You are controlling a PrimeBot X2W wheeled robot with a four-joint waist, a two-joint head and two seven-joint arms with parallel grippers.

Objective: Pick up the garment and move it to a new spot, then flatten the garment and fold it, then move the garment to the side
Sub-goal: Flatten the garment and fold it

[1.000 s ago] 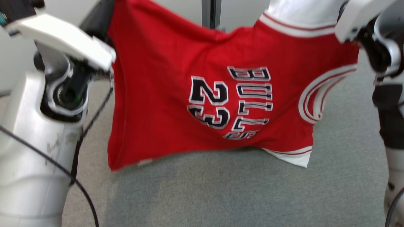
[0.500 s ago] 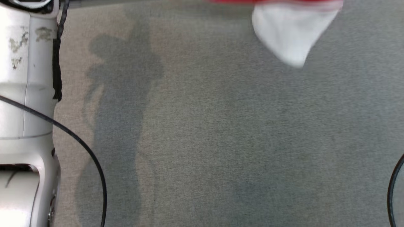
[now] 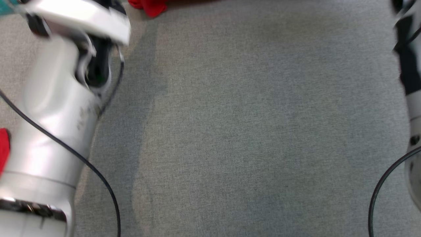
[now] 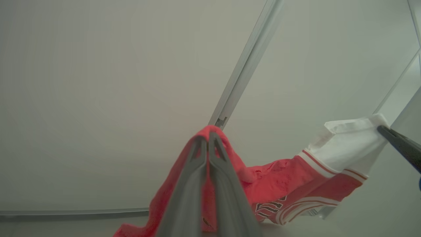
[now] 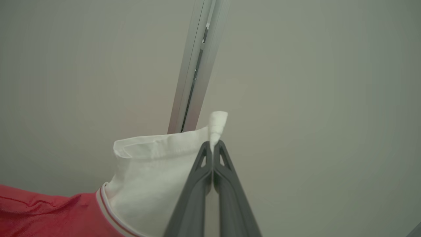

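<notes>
The garment [image 4: 279, 177] is a red jersey with white trim and a white shoulder panel [image 5: 154, 171], hanging stretched between my two grippers. In the left wrist view my left gripper [image 4: 208, 140] is shut on a red edge of it. My right gripper [image 5: 213, 146] is shut on the white panel's corner, and one of its dark fingers [image 4: 399, 148] shows at the right of the left wrist view. In the head view a red corner of the garment [image 3: 149, 6] hangs at the top edge, between my left forearm [image 3: 49, 131] and my right forearm [image 3: 411, 98].
A grey fabric-covered surface [image 3: 246, 131] spreads below the arms. Black cables [image 3: 98, 177] [image 3: 381, 184] run along both forearms. Behind the garment is a pale wall with a metal post [image 5: 197, 65]. A red patch [image 3: 3, 154] shows at the left edge.
The head view has shifted, so the camera has moved. The jersey that hung spread across it a second ago now shows just a red corner at the top. Both grippers stay shut.
</notes>
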